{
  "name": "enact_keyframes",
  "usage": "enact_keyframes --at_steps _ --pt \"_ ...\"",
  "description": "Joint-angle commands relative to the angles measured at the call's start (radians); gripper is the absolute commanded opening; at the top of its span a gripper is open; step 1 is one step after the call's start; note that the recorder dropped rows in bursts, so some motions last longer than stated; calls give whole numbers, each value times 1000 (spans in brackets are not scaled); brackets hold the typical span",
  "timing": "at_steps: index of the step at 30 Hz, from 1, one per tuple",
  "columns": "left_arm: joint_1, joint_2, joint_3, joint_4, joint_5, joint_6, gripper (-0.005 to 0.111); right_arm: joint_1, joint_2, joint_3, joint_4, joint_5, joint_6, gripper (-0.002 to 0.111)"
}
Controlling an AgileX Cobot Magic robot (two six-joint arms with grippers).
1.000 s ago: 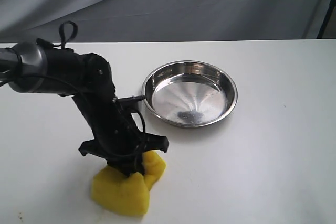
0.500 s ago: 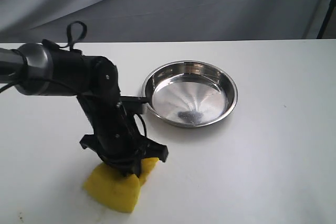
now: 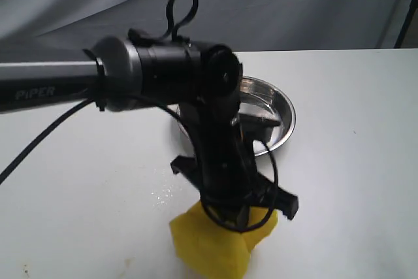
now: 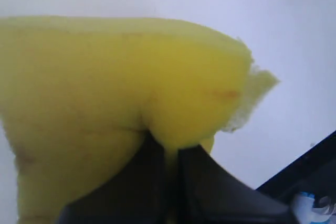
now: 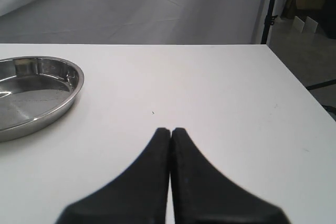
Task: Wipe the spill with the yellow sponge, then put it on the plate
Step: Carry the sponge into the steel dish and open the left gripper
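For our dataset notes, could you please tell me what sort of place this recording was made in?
Most likely a robotics lab test bench, not a kitchen: a white table, a grey cloth backdrop hung behind it, and a black stand pole past its edge.

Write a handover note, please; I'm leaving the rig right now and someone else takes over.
Left tool: shut on the yellow sponge, outside the plate.
Right tool: shut, empty, over the table beside the plate.
Spill: no amber puddle visible; only faint wet flecks near the sponge.
Done: wiping looks mostly finished, though I can't be sure.
Left: carry the sponge to the plate and release it.
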Motion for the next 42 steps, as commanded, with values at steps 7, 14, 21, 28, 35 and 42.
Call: enact_keyframes --at_steps 7,14,21,28,35,42 --pt "48 4 -381 170 79 -131 0 -6 -6 3 -12 -12 -4 0" --pt "151 90 -535 180 79 -144 0 -6 -6 3 -12 -12 -4 0" --pt "218 245 -686 194 79 -147 0 -6 -6 3 -12 -13 -4 0" --pt "222 387 -792 198 31 -120 0 -6 -6 3 -12 -15 -4 0" --pt "231 463 -816 196 -36 -91 0 -6 -6 3 -12 -15 -4 0" --pt "233 491 -816 196 -37 -40 4 -6 -6 3 -12 -19 -4 0"
